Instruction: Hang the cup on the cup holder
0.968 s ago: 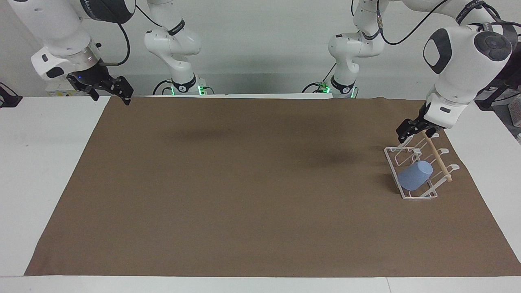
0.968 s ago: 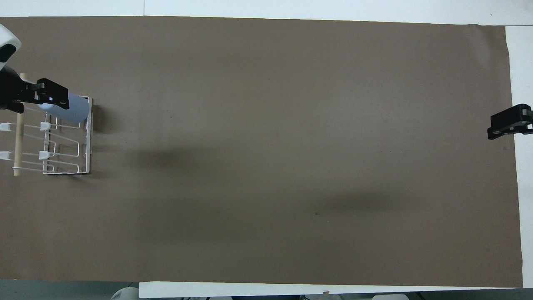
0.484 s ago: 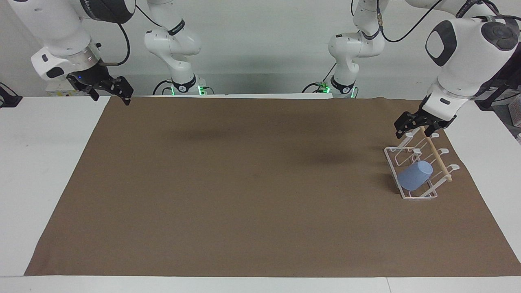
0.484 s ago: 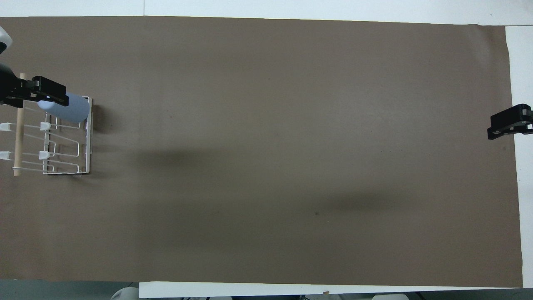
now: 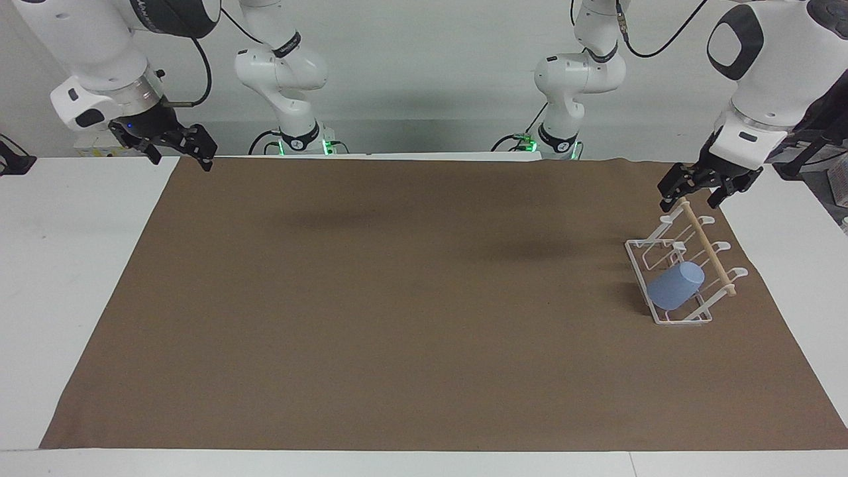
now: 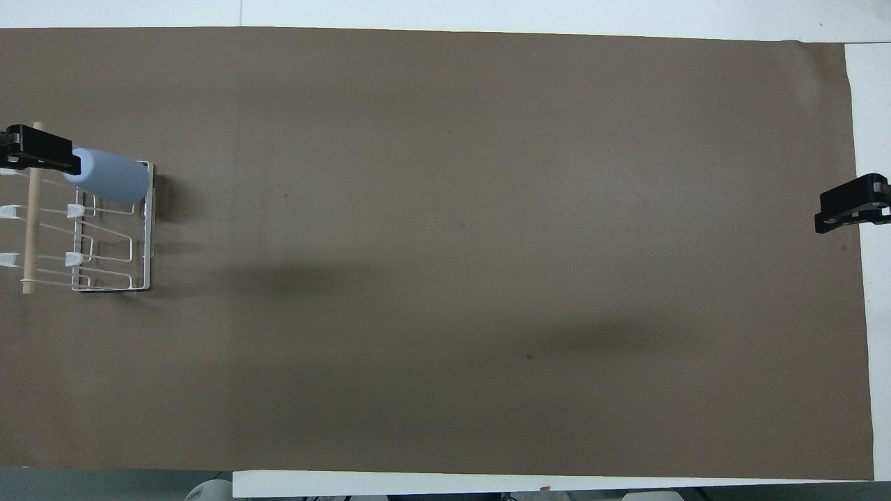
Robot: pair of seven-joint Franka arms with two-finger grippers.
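Cup [image 5: 676,287] is on the cup holder [image 5: 639,262]: slid over one of the slanted prongs, tilted, lying against the wire. It sits at the end of the rack farthest from the robots, its wider end down by the base rail and its closed end up toward the wooden dowel [image 5: 707,248]. Nothing is touching it.

Left gripper [image 5: 703,189] is up in the air, high over the rack's cup end. Fingers are spread apart, nothing between them, no contact with rack or cup. The cup is below it and well clear of the fingertips, at the same end of the dowel. In the overhead view the left gripper [image 6: 42,149] only shows as a black block at the frame edge, overlapping the dowel end and butting up against the cup's outline; that overlap is only height, since the facing view shows a clear gap.

Right gripper [image 5: 180,147] waits over the edge of the brown mat [image 5: 397,298] at the right arm's end of the table, about midway along that edge. Fingers apart, holding nothing. The whole mat lies between it and the rack, so cup and holder are well apart from it.

Rack stands on the mat near the left arm's end, base flat, prongs sloping up toward the dowel.
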